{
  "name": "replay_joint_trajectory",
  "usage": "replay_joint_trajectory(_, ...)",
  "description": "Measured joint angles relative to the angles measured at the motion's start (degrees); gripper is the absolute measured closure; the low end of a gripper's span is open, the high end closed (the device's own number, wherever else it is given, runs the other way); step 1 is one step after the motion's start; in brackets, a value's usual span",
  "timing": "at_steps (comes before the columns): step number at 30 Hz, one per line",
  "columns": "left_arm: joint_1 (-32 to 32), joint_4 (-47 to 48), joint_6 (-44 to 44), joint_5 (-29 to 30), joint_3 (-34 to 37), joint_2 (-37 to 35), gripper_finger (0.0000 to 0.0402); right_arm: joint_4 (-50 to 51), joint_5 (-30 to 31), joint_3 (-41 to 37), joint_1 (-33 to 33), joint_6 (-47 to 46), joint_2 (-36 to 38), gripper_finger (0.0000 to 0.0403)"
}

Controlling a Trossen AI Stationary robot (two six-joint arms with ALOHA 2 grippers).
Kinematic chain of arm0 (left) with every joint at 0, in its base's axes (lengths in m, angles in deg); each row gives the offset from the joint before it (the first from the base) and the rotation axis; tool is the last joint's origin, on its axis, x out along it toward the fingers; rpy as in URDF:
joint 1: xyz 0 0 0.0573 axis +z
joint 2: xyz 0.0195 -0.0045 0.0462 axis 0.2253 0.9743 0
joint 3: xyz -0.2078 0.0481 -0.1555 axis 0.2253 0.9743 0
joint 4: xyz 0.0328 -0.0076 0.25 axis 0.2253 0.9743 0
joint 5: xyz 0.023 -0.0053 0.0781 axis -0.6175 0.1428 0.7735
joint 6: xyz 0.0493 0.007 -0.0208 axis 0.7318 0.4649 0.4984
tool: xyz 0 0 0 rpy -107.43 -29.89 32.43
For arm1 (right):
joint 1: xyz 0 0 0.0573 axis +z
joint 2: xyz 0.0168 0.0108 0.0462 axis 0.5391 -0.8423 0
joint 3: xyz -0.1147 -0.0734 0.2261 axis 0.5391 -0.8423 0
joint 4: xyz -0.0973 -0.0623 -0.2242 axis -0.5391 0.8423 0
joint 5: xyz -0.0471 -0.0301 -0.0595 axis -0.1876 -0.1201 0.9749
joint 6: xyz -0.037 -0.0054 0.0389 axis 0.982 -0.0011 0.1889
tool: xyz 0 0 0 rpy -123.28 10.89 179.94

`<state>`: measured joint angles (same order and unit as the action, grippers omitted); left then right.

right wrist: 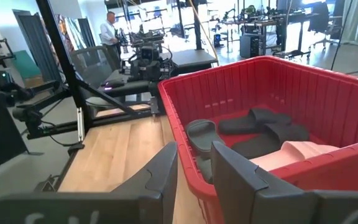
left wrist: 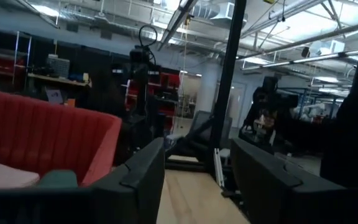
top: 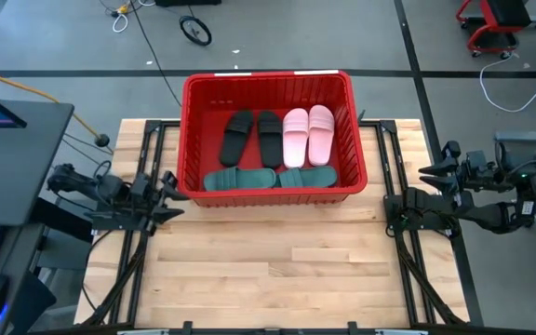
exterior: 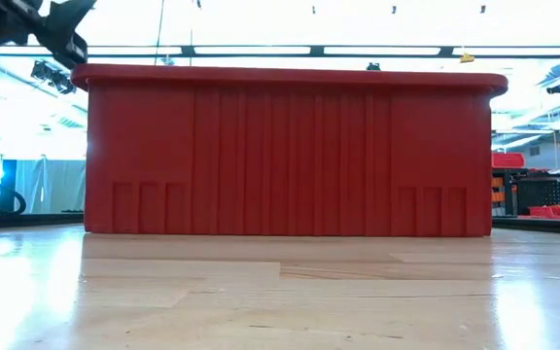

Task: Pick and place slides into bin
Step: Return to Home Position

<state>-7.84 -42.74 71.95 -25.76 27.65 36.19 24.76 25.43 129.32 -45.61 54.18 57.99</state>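
The red bin stands on the far half of the table and fills the low view. Inside it lie two black slides, two pale pink slides and two teal slides along its near wall. My left gripper is open and empty, just left of the bin's near left corner; its wrist view shows the bin wall. My right gripper is mostly shut and empty, right of the bin's near right corner; its wrist view looks into the bin.
The bare wooden table top stretches from the bin to the near edge. Black frame rails run along both sides of the table. A person stands far off in the room beyond the table.
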Motion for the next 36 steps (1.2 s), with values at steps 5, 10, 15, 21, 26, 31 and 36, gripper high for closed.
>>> replay_joint_trajectory(5,0.0,-5.2,1.1,-0.2,3.2,0.0,0.0220,0.0,0.0,0.0,0.0,0.4,0.0,0.0300)
replay_joint_trajectory(10,0.0,-5.6,1.5,-0.2,3.4,0.0,0.0217,0.1,-0.1,0.2,0.0,0.4,0.7,0.0300)
replay_joint_trajectory(15,0.0,-5.4,1.7,-0.2,3.4,0.0,0.0212,-1.5,-2.1,-0.2,0.0,0.4,0.7,0.0300)
replay_joint_trajectory(21,0.0,-5.2,2.5,-0.2,3.4,0.1,0.0218,-4.9,-6.3,-2.2,0.0,-1.1,0.8,0.0300)
replay_joint_trajectory(26,0.0,-5.2,2.5,-0.2,3.4,0.1,0.0219,-14.2,-11.9,-8.2,0.0,-1.5,0.9,0.0300)
replay_joint_trajectory(31,0.0,-5.2,2.5,-0.1,3.4,0.1,0.0213,-25.3,-17.9,-16.8,0.0,-5.2,0.9,0.0300)
replay_joint_trajectory(36,0.0,-5.2,2.5,-0.1,3.5,0.1,0.0215,-38.5,-20.2,-26.5,0.0,-11.5,0.9,0.0300)
